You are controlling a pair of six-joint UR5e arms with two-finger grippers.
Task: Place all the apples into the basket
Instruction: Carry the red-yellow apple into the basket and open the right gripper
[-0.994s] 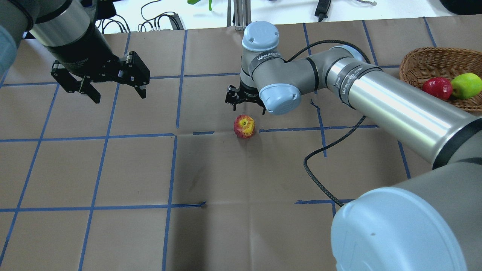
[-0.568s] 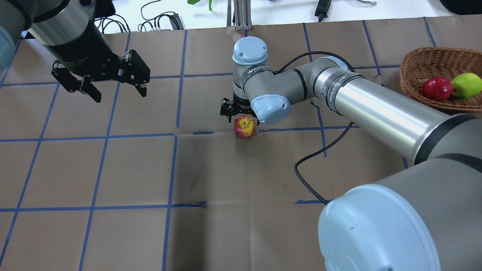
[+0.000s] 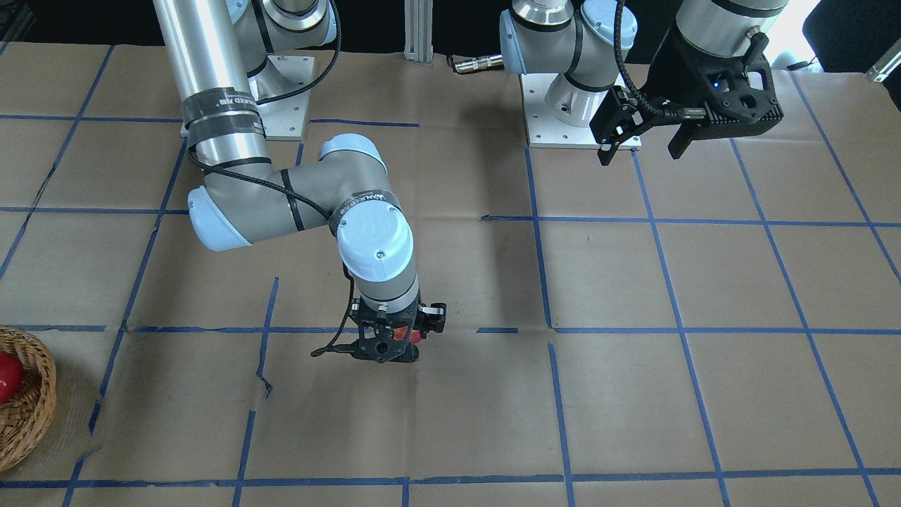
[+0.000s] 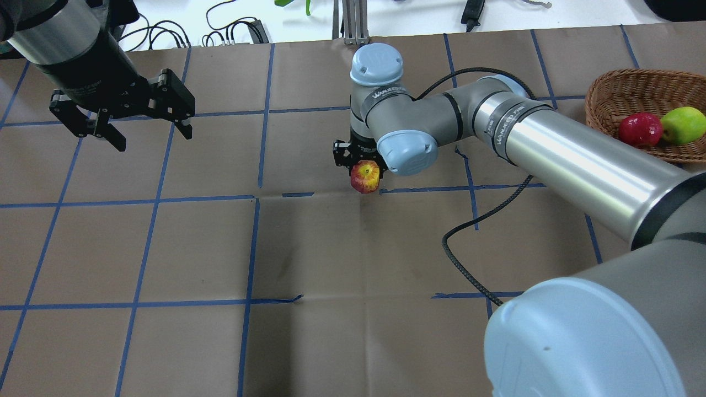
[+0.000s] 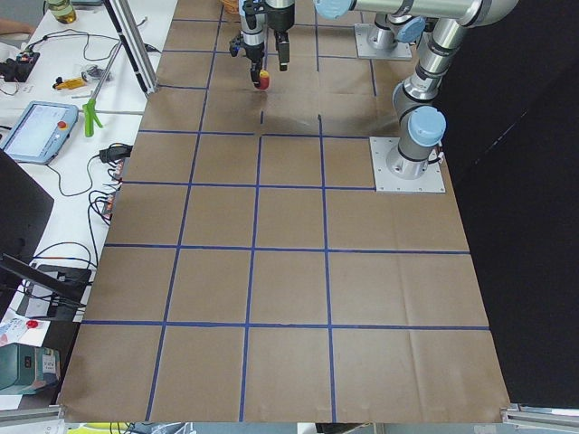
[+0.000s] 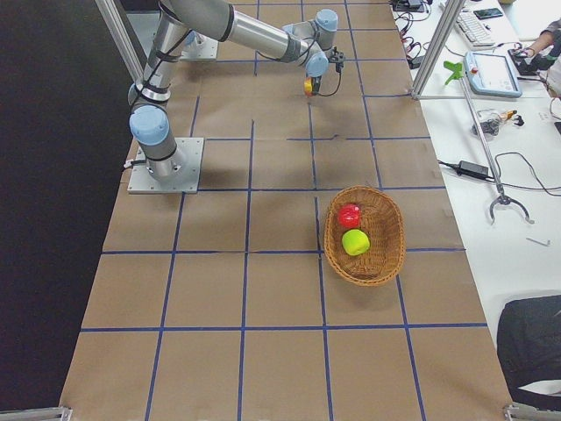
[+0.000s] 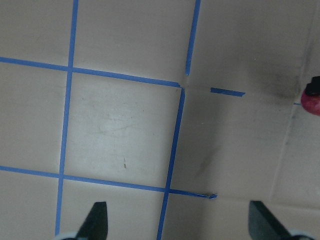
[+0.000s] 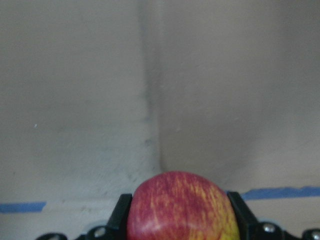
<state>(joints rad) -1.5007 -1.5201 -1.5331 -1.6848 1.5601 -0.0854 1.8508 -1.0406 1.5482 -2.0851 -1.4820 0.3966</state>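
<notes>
The red-and-yellow blotched apple (image 4: 365, 176) sits between the fingers of my right gripper (image 4: 361, 165), which is shut on it near the table's middle; the right wrist view shows the apple (image 8: 180, 207) held between both fingers, just above the paper. The deep red apple (image 4: 640, 129) and the yellow-green apple (image 4: 683, 125) lie in the wicker basket (image 4: 623, 88) at the far right. My left gripper (image 4: 154, 140) is open and empty above the left side of the table, far from the apples.
Brown paper with blue tape lines covers the table (image 4: 309, 248). A black cable (image 4: 463, 259) loops from the right arm over the paper. Cables and a tablet (image 5: 36, 131) lie beyond the table's far edge.
My right gripper came down over the blotched apple, shut on it and shifted it slightly up and right. My left gripper moved left, still open.
</notes>
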